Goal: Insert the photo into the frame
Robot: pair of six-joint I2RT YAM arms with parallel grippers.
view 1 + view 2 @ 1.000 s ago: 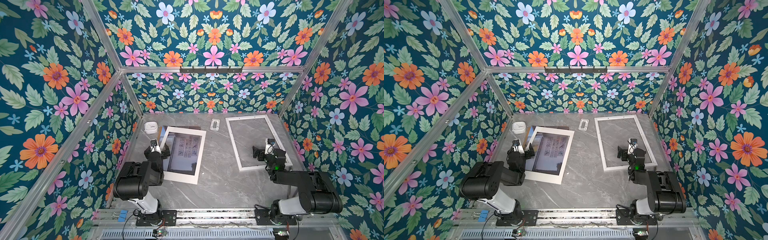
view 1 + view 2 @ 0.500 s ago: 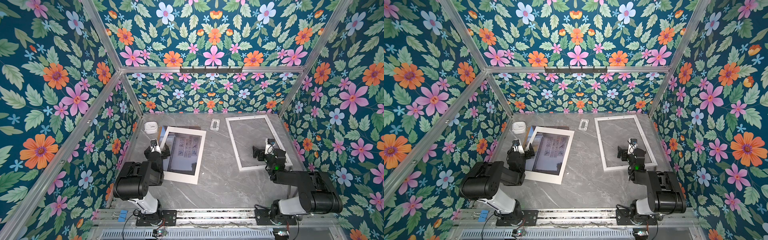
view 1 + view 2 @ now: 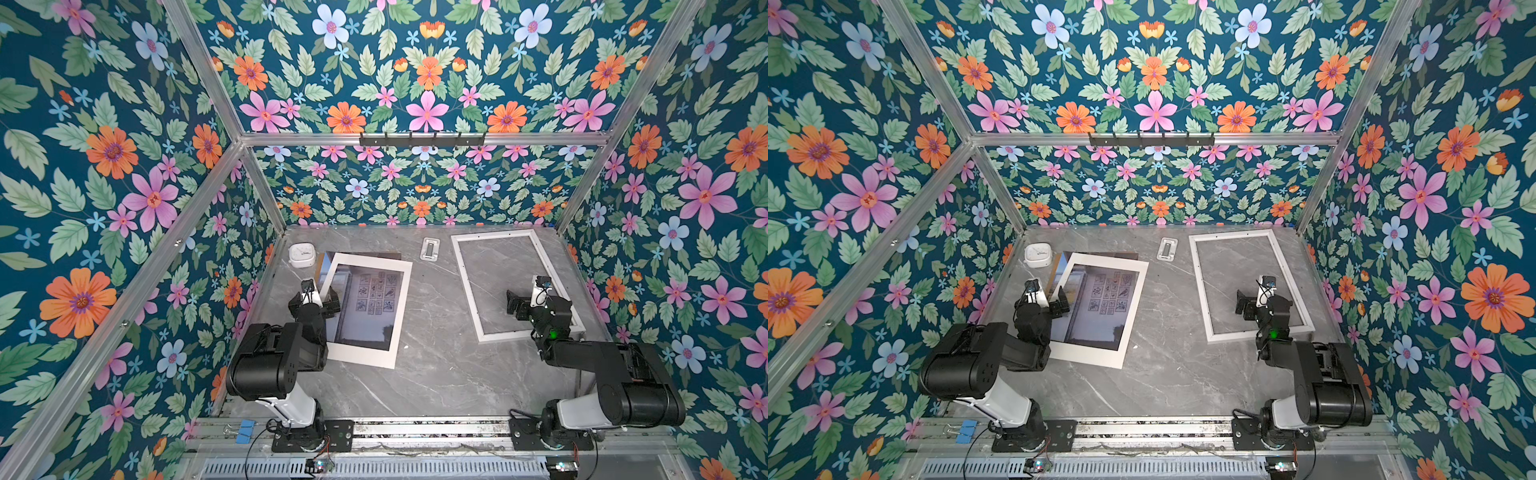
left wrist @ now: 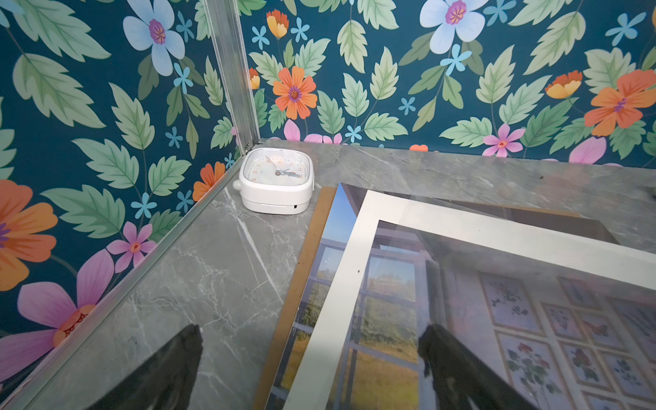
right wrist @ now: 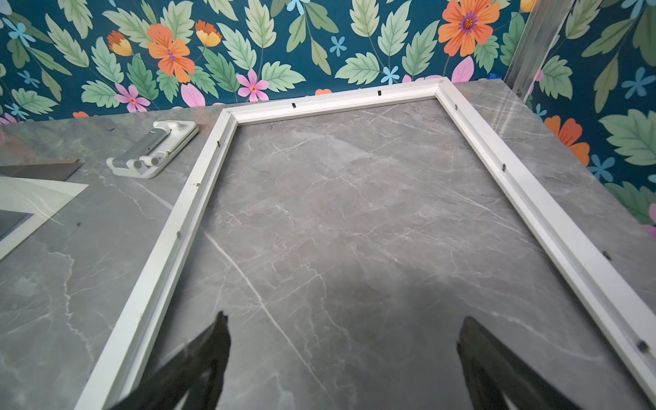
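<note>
Lying left of centre, your photo (image 3: 368, 307) under a mat (image 3: 365, 358), frame (image 3: 466, 286) at right, your left gripper (image 4: 309, 332) and right gripper (image 5: 344, 319) both wide, holding nothing.

The photo (image 3: 368, 309) lies mostly under the white mat (image 3: 400, 320), seen only through its opening and as a strip beside it. The brown board (image 3: 374, 254) below shows mere slivers near the counter's (image 3: 432, 374) far edge. The right arm (image 3: 552, 316) covers part of the frame (image 3: 465, 286). Wrist-view edges cut off the left end effector (image 4: 312, 328) and the right end effector (image 5: 345, 316).
</note>
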